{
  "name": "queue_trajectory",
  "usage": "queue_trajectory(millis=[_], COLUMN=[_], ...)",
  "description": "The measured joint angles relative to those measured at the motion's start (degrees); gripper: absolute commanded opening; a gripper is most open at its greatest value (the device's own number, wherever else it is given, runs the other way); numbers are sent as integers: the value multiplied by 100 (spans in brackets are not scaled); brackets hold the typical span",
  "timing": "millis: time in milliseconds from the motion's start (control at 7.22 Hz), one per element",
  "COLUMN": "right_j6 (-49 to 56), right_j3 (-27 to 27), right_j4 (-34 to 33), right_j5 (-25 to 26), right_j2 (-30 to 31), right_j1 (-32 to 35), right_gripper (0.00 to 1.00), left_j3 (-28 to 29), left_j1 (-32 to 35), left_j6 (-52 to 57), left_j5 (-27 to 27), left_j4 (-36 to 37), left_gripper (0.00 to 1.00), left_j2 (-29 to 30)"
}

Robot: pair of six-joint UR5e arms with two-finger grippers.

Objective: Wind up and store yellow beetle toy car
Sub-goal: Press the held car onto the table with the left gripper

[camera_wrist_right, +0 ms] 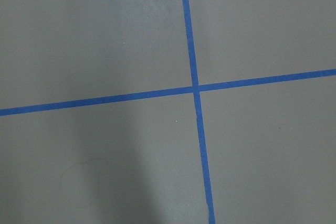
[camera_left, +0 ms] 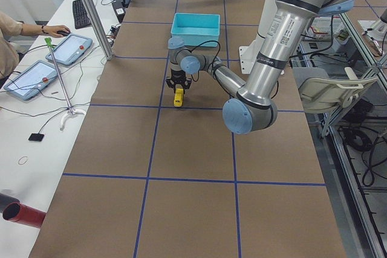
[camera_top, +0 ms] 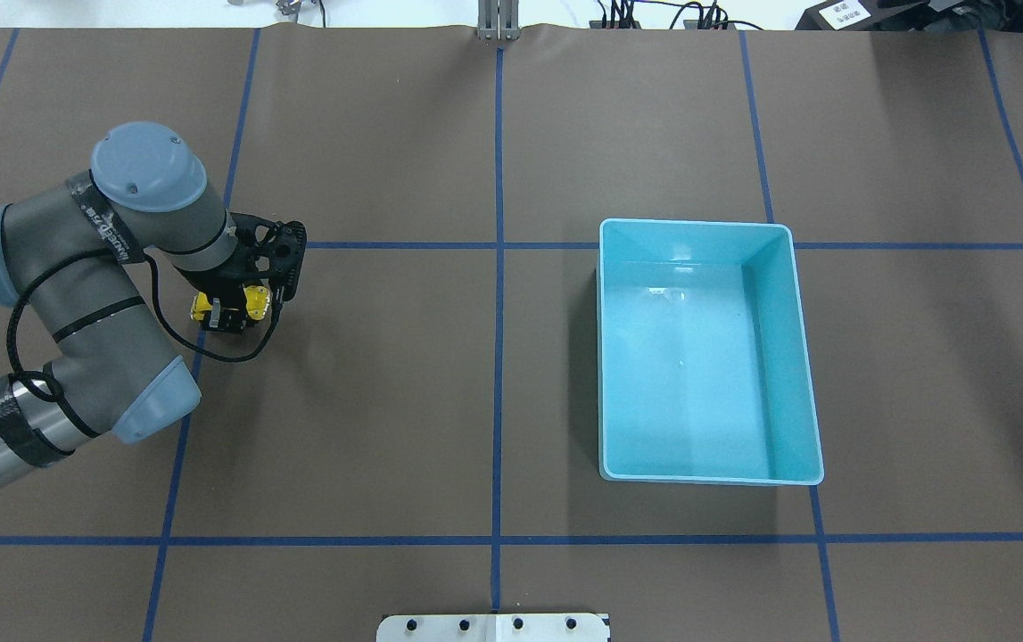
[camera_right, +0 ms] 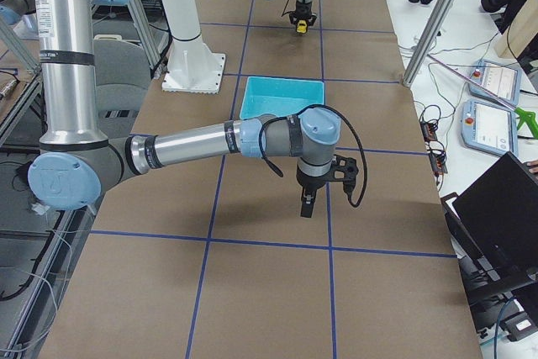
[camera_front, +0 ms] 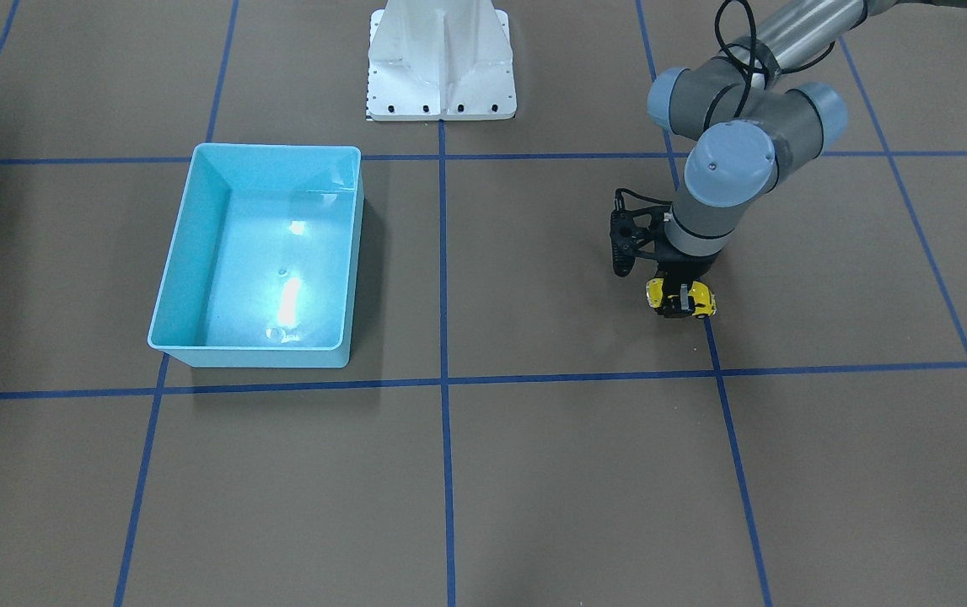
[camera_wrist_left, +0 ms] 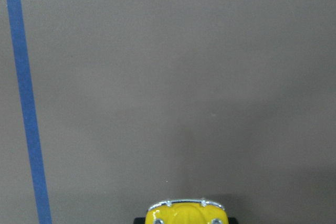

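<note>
- Overhead exterior view: the left gripper [camera_top: 227, 314] is closed narrow across the yellow beetle toy car [camera_top: 254, 301], a finger on each side of its body. It is low at the table [camera_top: 386, 401] on the robot's left half, just beside a blue tape line [camera_top: 177, 464].
- From here I can't tell whether the wheels press on the surface or hang just off it.
- I'd call this the wind-up step: the car is gripped and not yet stored. The floor of the light blue bin [camera_top: 694, 224] shows only glare.
- The next move, I reckon, calls for the wheels to be pushed firmly onto the table and dragged backward. Then comes a lift and a carry over the bin's near wall.
- Room to move: the left wrist view shows bare brown cover ahead of the car's nose. The bin sits well apart, across the centre line, with only tape lines between.
- In the exterior left view, the table's operator-side edge is well apart from the car.
- The right gripper [camera_right: 307, 203] hangs over the table on the bin's far side. It shows only in the exterior right view, so I cannot tell whether it is wide or narrow.
</note>
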State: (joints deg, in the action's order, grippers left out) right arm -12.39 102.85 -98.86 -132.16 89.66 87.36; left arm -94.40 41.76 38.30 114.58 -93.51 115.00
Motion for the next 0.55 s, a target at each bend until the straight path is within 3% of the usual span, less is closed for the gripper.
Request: queue_trajectory(millis=[554], right_j6=[0], right_j3=[-3], right_j4=[7], right_j5=[-2], right_j2=[10], right_j1=[0], right_gripper=[100], left_j3=[167], left_j1=[-1], left_j6=[11], left_j5=[78], left_j4=[-251], left_gripper=[0], left_j2=[-40])
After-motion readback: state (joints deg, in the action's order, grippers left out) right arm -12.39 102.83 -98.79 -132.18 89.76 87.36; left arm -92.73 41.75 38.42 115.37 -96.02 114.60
